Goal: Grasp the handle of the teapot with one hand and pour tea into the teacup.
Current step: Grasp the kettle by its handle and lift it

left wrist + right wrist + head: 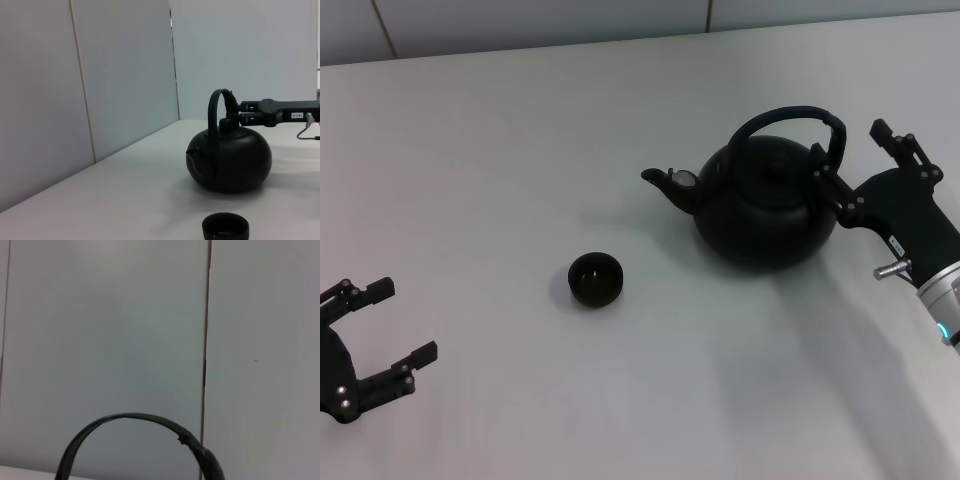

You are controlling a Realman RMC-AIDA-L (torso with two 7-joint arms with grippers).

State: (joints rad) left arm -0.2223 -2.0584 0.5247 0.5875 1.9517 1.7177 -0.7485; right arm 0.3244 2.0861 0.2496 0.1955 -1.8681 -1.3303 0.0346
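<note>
The teapot (763,203) is sitting upright on the pale worktop (520,160) in the right half of the head view, a little above mid-height, with its short spout pointing toward the left of the frame. Its handle (790,122) is arching over the lid, the thicker ribbed part lying on the right-hand side of the hoop.

The right gripper (848,164) is reaching in from the right edge of the head view, its fingers (892,137) spread wide and grasping nothing. One finger is inside the hoop of the handle, above the body of the teapot; the other is standing clear of it, further up and to the right. In the left wrist view the same gripper (240,114) is showing as a level black bar at the right of the frame, meeting the teapot (229,156) at the height of its lid knob. In the right wrist view only the handle (131,421) is showing, curving across the bottom of the frame.

The teacup (595,279) is standing near the centre of the head view, lower left of the teapot and well apart from it.

The left gripper (388,331) is hanging idle in the lower left corner of the head view, its fingers released and holding nothing.
</note>
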